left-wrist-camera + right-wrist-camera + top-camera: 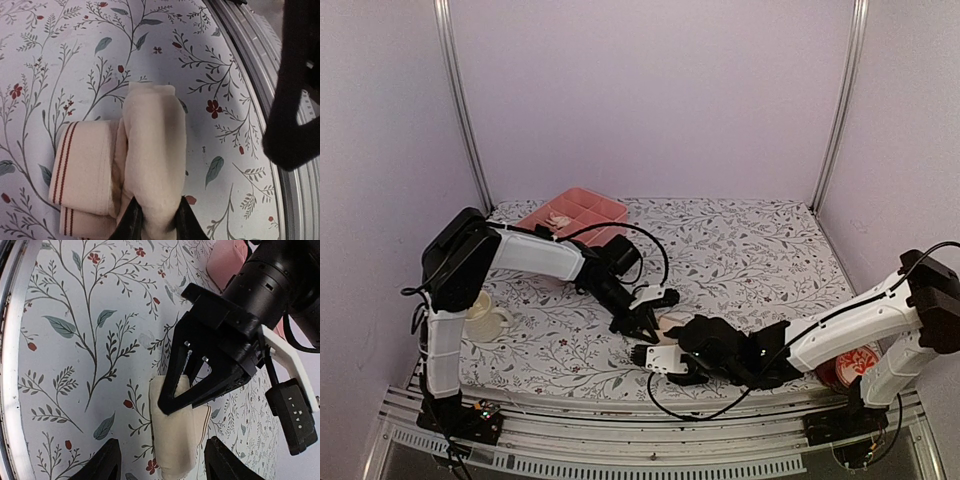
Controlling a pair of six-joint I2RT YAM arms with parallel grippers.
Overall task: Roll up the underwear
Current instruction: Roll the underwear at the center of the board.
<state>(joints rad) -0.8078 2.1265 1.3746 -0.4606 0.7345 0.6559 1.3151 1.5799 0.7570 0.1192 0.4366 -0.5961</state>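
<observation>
A pale peach-beige underwear point(152, 150) lies on the flowered tablecloth near the front edge, folded into a narrow roll, its red-striped waistband point(75, 170) flat beside it. My left gripper point(157, 212) is shut on the roll's near end. In the right wrist view that left gripper point(167, 405) pinches the far end of the underwear point(175, 440). My right gripper point(167, 452) is half open above the roll without touching it. From above, the left gripper point(642, 322) and right gripper point(655, 352) meet at the underwear point(675, 323).
A pink compartment tray point(575, 212) stands at the back left. There is a cream cup point(485, 318) by the left arm's base and a red round thing point(845, 368) under the right arm. The metal table edge point(270, 80) runs close beside the roll.
</observation>
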